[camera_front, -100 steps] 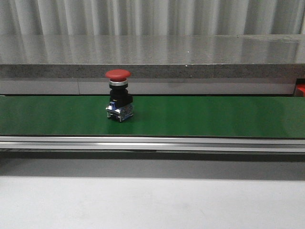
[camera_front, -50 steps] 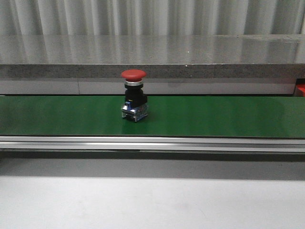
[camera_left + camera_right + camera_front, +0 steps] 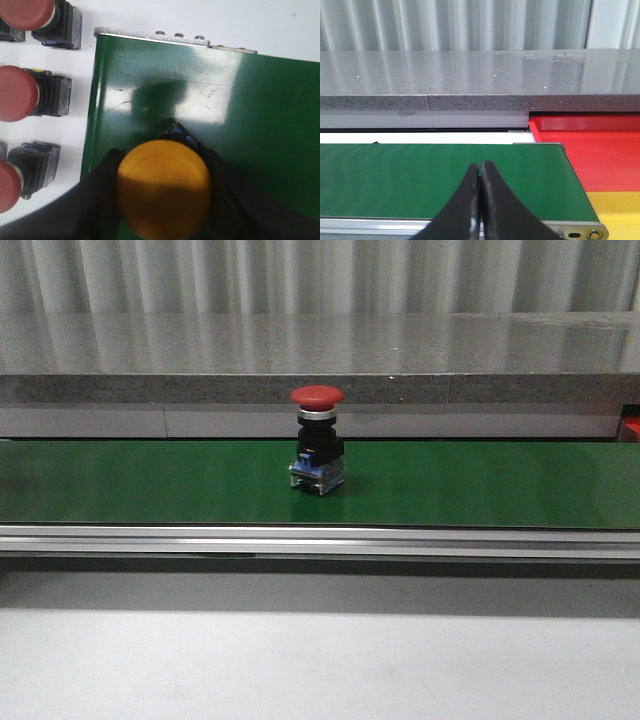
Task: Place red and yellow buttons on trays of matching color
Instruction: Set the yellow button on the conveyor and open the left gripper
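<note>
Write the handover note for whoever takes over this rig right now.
Left end effector: shut on a yellow button over the green conveyor belt; spare red buttons lie beside the belt's end.
Right end effector: shut, empty, above the belt near the red tray and yellow tray.
One red button stands upright mid-belt in the front view.
Done: no button shows on the visible tray parts.
Left: pick the red button, tray it; then the yellow one.

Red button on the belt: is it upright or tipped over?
Upright. In the front view the red button stands on its base on the green belt, with the red cap on top and level. No gripper touches it.
</note>
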`<state>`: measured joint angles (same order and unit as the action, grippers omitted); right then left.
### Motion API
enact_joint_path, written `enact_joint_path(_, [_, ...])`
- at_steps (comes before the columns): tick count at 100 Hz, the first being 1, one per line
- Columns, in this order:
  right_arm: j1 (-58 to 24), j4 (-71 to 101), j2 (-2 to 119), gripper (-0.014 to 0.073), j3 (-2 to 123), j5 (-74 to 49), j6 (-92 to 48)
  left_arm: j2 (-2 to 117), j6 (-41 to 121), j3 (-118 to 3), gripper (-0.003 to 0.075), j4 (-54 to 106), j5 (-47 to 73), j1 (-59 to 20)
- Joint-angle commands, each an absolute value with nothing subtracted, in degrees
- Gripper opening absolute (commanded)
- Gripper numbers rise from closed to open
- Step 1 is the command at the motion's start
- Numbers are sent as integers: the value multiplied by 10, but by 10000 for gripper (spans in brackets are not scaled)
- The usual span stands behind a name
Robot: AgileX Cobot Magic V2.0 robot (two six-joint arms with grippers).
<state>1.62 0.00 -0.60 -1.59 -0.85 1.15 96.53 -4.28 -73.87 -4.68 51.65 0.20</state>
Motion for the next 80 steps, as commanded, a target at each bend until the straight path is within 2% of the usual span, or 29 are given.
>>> enact_joint_path(1, [20, 0, -14, -68, -5, 38, 11, 945, -41, -759, -17, -44, 502, -2])
enact_joint_path(6, [20, 0, -14, -68, -5, 38, 11, 945, -41, -759, 5, -44, 502, -2])
enact_joint_path(13, [20, 0, -14, -68, -5, 38, 11, 945, -41, -761, 104, -44, 502, -2])
enact_joint_path(20, [20, 0, -14, -68, -5, 38, 11, 945, -41, -766, 279, -44, 502, -2])
enact_joint_path(30, [20, 0, -14, -68, -5, 38, 11, 945, -41, -775, 603, -44, 506, -3])
enact_joint_path(36, [20, 0, -14, -68, -5, 38, 11, 945, -41, -781, 720, -43, 516, -4])
enact_joint_path(53, [20, 0, -14, -68, -5, 38, 11, 935, -41, -793, 624, -42, 541, -17])
enact_joint_path(80, [20, 0, -14, -68, -5, 38, 11, 817, -46, -787, 618, -44, 481, -84])
